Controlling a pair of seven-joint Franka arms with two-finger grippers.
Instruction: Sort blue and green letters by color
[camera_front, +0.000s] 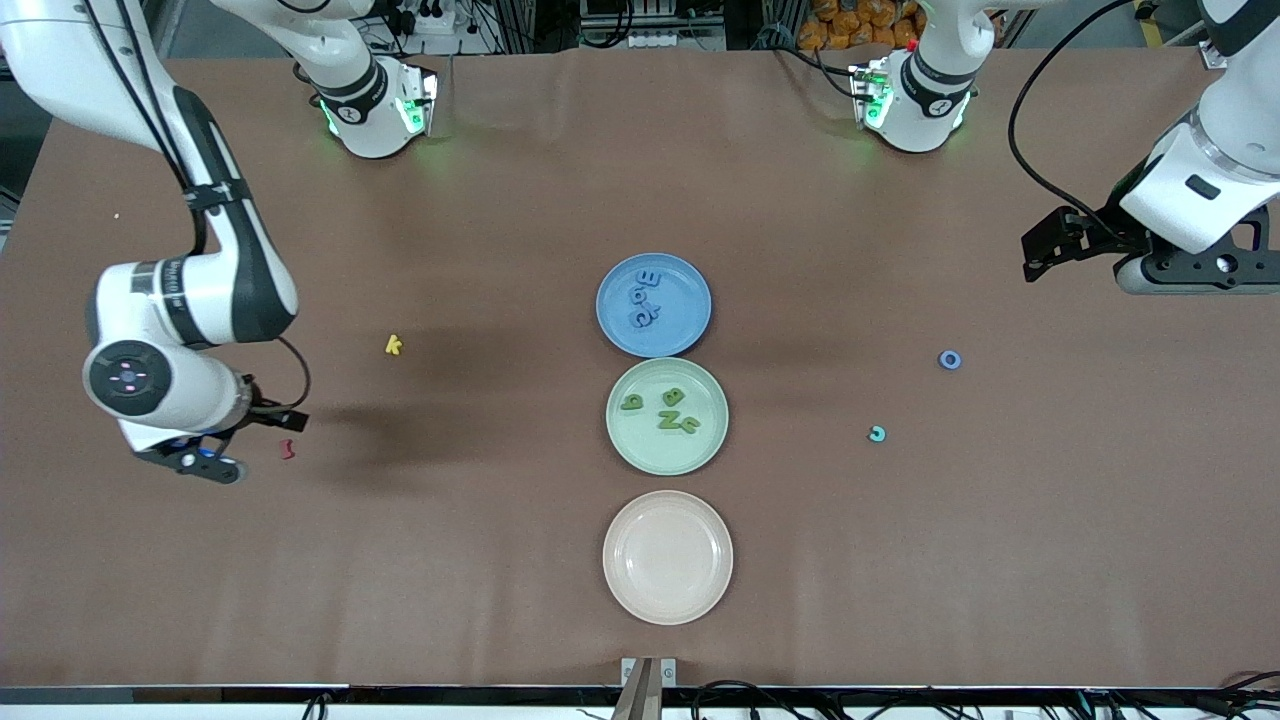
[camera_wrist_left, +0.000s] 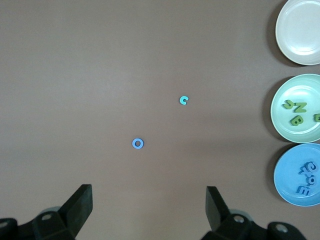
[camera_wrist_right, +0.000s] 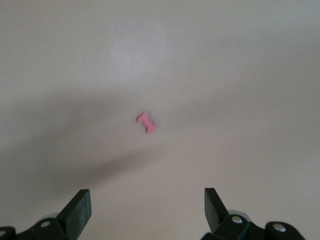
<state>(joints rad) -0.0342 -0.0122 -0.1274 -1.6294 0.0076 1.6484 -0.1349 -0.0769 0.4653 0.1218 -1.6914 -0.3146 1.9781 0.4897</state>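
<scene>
Evidently the blue ring (camera_front: 950, 360), lying on the table toward the left arm's end from the blue plate (camera_front: 690, 330), sits nearest the left gripper (camera_front: 1045, 255), jaws apart and empty, while the right gripper (camera_front: 262, 432), also wide, moves.

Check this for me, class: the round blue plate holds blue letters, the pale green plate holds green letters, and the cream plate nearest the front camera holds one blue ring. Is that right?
Not quite. The round cream plate is empty in the front view; the small blue ring lies on the brown table toward the left arm's end. The blue plate and pale green plate hold matching letters as stated.
</scene>
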